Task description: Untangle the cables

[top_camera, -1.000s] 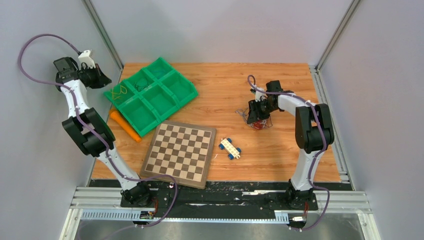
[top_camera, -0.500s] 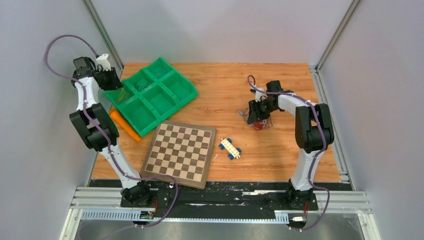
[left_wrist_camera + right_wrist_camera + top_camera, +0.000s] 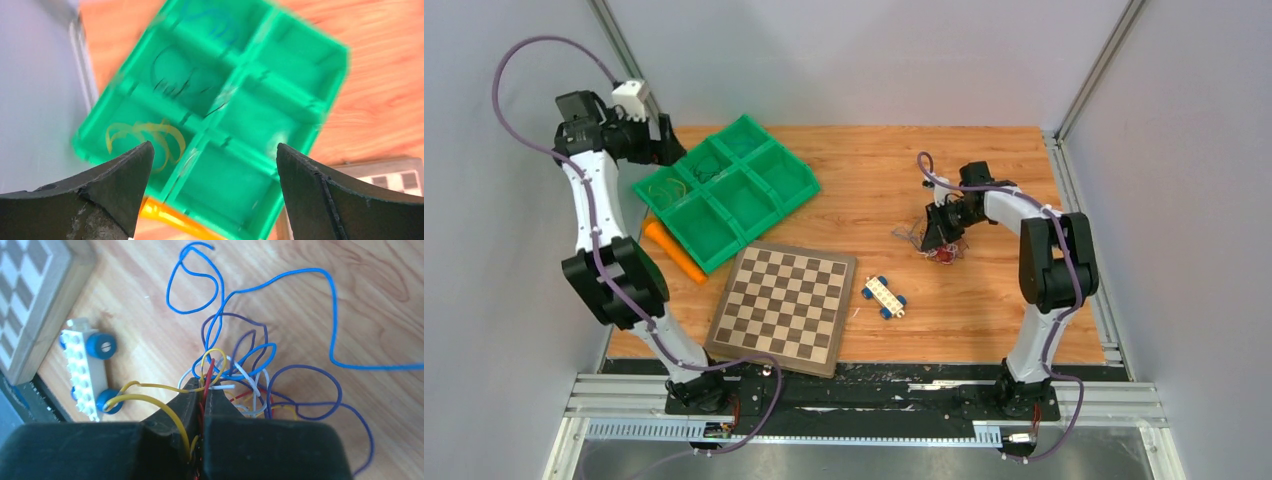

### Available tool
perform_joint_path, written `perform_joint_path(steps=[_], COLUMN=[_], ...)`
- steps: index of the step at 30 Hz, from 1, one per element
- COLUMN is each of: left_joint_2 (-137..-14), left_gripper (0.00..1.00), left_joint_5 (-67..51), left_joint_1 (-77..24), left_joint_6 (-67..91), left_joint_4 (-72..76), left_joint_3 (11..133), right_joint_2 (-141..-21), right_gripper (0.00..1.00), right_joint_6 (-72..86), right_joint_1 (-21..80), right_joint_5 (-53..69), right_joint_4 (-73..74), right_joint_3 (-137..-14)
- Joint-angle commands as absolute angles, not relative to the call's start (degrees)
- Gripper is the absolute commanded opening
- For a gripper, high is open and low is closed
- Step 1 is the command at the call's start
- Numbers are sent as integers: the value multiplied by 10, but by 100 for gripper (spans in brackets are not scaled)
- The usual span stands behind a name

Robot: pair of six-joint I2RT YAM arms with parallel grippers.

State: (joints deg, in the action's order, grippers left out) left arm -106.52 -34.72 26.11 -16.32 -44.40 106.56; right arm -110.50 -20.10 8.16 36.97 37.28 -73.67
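Observation:
A tangled clump of cables (image 3: 941, 250) lies on the wooden table at the right. My right gripper (image 3: 935, 236) is down on it. In the right wrist view the right gripper (image 3: 204, 389) is shut on red and yellow cables (image 3: 208, 371), while blue cable (image 3: 300, 274) and purple cable (image 3: 320, 375) loops spread beyond it. My left gripper (image 3: 660, 140) hangs open and holds nothing above the green tray (image 3: 812, 187). In the left wrist view the left gripper (image 3: 214, 147) frames the tray (image 3: 320, 112), whose compartments hold a yellow cable (image 3: 145, 131), a dark cable (image 3: 172, 80) and a blue cable (image 3: 215, 27).
A chessboard (image 3: 784, 305) lies at the front centre. A white toy car with blue wheels (image 3: 884, 296) sits just right of it, close to the cable clump. An orange stick (image 3: 674, 250) lies against the tray's near edge.
My left gripper has opened and swung back along the tray's left side. The right gripper has closed on the red and yellow cables in the clump.

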Motion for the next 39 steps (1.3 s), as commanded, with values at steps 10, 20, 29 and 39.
perform_joint_path(steps=[10,20,29,39], left_joint_2=[-904,-955,-965,-980], left_gripper=[93,81,52,50], left_joint_5=[-570,-544,-516,-509], left_joint_1=[-162,-321,-351,-370], left_joint_6=[-158,-82,-42,-44], left_joint_4=[-201,0,105,89], left_joint_3=[819,716,702,707], right_joint_2=[-909,-846,-818,-819], right_gripper=[0,0,0,0], right_joint_6=[-314,-253,-240,-237], right_joint_1=[79,81,88,93], right_joint_5=[556,622,628,630], right_joint_4=[411,415,418,418], right_joint_3=[-714,-725,-711,-714])
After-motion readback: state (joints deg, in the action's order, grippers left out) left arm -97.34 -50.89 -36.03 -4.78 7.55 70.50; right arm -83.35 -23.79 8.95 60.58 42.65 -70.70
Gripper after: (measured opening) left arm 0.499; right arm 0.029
